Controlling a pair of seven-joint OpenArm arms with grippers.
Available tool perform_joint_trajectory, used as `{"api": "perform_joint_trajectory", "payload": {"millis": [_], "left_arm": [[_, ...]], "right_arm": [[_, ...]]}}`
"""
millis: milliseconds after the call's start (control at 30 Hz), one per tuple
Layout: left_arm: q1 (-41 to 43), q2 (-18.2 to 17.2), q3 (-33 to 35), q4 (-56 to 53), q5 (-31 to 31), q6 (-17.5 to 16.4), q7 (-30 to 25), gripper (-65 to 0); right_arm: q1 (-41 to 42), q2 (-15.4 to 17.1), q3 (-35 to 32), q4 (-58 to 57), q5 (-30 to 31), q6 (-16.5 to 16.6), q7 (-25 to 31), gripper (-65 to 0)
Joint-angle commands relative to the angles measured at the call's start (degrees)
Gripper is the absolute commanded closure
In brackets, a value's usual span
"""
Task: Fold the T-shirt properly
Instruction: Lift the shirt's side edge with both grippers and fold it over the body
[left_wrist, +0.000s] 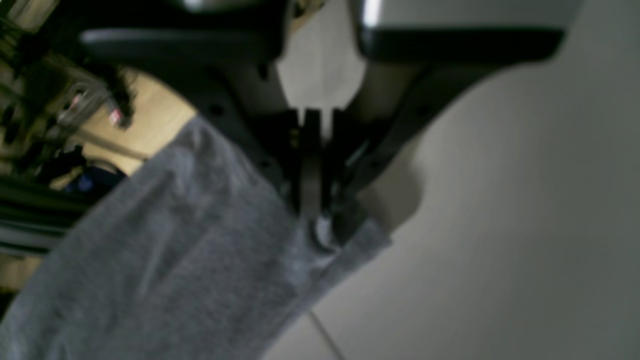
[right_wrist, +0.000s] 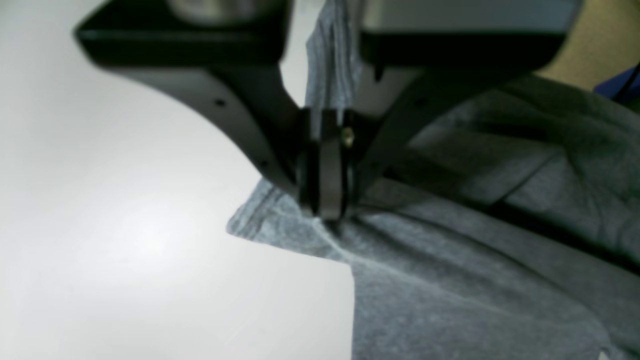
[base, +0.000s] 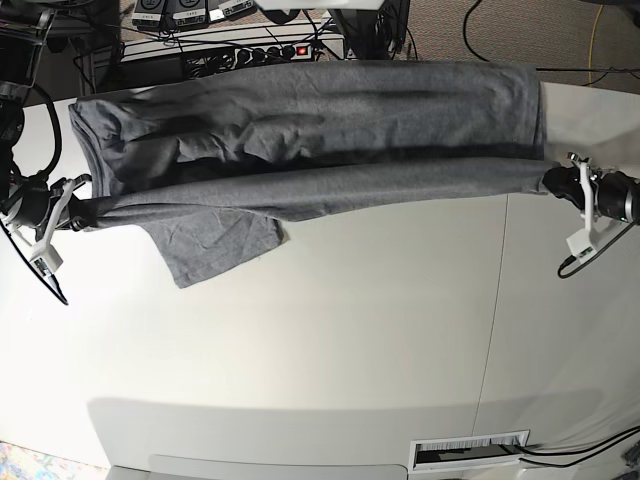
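Observation:
The grey T-shirt (base: 300, 130) lies stretched across the far part of the white table (base: 330, 330), its near edge pulled taut between both arms. One sleeve (base: 215, 245) hangs out flat toward the front left. At the base view's right, my left gripper (base: 548, 182) is shut on the shirt's hem corner (left_wrist: 345, 250). On that view's left, my right gripper (base: 82, 210) is shut on the shirt's shoulder edge (right_wrist: 280, 225). In the wrist views the left gripper (left_wrist: 320, 225) and the right gripper (right_wrist: 327, 212) both pinch grey fabric well above the tabletop.
Power strips and cables (base: 250, 50) lie beyond the table's far edge. A seam in the tabletop (base: 497, 300) runs front to back on the right. A white slotted part (base: 470, 452) sits at the front edge.

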Motion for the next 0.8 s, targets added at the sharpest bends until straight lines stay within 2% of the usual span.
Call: {"api": "perform_joint_trajectory", "payload": {"millis": [0, 167, 333, 433, 600, 767], "left_arm": [[-0.94, -1.86, -0.61, 1.46, -2.01, -0.06, 0.92, 0.0], [-0.92, -1.88, -0.61, 5.14, -2.78, -0.06, 3.19, 0.0], [-0.76, -1.88, -0.61, 6.99, -3.26, -0.06, 5.29, 0.0], [-0.46, -2.05, -0.61, 7.32, -5.68, -0.06, 7.8, 0.0], [1.18, -4.39, -0.61, 7.54, -9.79, -0.06, 10.45, 0.0], [4.09, -5.68, -0.61, 7.54, -10.38, -0.06, 10.84, 0.0]], "right_arm": [[0.63, 1.9, 0.7, 0.96, 0.31, 0.11, 0.46, 0.0], [-0.79, 2.21, 0.7, 2.14, 0.28, 0.11, 0.17, 0.0], [-2.36, 4.5, 0.72, 2.73, 0.28, 0.09, 0.11, 0.0], [-2.67, 5.31, 0.7, 2.71, 0.28, 0.07, -0.11, 0.0], [-2.64, 5.66, 0.7, 2.71, 0.26, 0.09, -0.09, 0.0], [-2.64, 5.64, 0.7, 2.71, 0.26, 0.07, -0.11, 0.0]]}}
